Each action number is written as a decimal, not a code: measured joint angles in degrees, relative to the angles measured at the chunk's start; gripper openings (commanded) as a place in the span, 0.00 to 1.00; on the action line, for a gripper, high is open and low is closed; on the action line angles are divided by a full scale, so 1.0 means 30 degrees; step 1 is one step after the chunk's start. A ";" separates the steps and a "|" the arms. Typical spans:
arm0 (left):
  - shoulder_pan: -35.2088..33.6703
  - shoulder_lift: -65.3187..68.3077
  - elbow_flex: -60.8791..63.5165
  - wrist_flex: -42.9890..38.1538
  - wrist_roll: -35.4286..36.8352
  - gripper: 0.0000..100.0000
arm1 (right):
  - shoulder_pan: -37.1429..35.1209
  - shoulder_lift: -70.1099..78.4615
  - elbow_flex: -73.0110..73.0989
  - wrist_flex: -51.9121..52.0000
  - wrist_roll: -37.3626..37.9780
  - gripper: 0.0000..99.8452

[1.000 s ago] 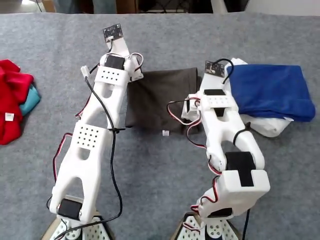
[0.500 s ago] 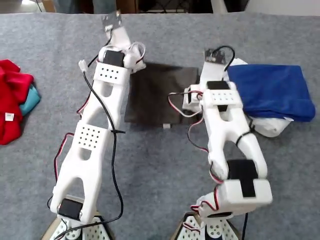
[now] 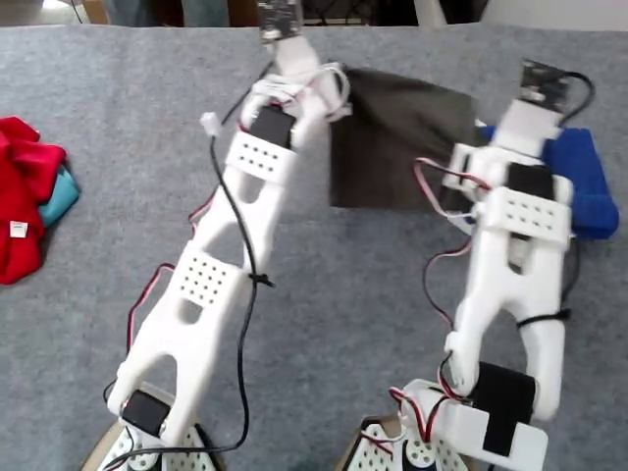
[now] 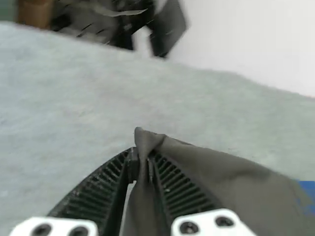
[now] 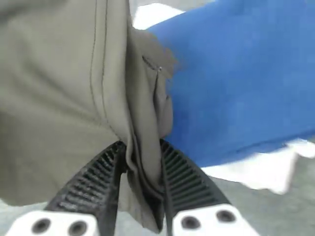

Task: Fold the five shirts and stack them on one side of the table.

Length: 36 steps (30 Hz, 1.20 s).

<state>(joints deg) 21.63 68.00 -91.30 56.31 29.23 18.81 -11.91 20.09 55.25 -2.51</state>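
Note:
A folded dark grey shirt (image 3: 402, 137) hangs between my two grippers over the far side of the table. My left gripper (image 3: 339, 86) is shut on its left corner, and the cloth (image 4: 206, 172) bunches between the jaws of that gripper (image 4: 141, 153). My right gripper (image 5: 141, 150) is shut on the shirt's right edge (image 5: 64, 83), right beside the folded blue shirt (image 5: 246, 88). The blue shirt (image 3: 587, 177) lies at the right on a white shirt (image 5: 256, 172), partly hidden by the right arm. A red shirt (image 3: 20, 196) and a teal shirt (image 3: 61, 196) lie crumpled at the left edge.
Grey carpet-like cloth (image 3: 118, 108) covers the table. Both arms stretch far out across the middle. Dark furniture (image 4: 123, 24) stands beyond the table's far edge.
Both arms have carried the dark grey shirt away from the table's middle, toward the far right, next to the blue shirt. Both grippers stayed shut on it.

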 measured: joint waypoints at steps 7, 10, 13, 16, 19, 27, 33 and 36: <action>0.2755 0.0000 0.3985 -0.5363 0.0000 0.03 | 0.3458 0.0000 0.0000 0.0000 0.1260 0.02; 0.3253 0.0059 0.4454 -0.6945 0.0000 0.03 | 0.4366 0.0000 -0.0029 0.0000 0.1934 0.02; 0.3311 0.0000 0.4484 -0.7590 0.0000 0.03 | 0.4601 0.0000 -0.0527 0.0000 0.2491 0.02; 0.3516 0.0029 0.4484 -0.7678 0.0000 0.03 | 0.4982 0.0000 -0.0850 0.0000 0.2491 0.02; 0.3927 0.0000 0.4484 -0.7678 0.0000 0.03 | 0.5480 0.0000 -0.1319 0.0000 0.2491 0.02; 0.4161 0.0000 0.6300 -0.8938 0.0000 0.13 | 0.6359 0.0000 -0.0879 -0.1993 0.2667 0.07; 0.4454 0.0000 0.6037 -0.5832 0.0000 0.17 | 0.6418 0.0000 0.0029 -0.1729 0.3516 0.38; 0.4454 0.0000 0.5333 -0.4894 0.0000 0.17 | 0.6418 0.0000 0.0147 -0.1377 0.3634 0.49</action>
<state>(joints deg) 34.99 68.00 -75.30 41.63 29.23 38.07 -11.91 20.53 51.12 8.40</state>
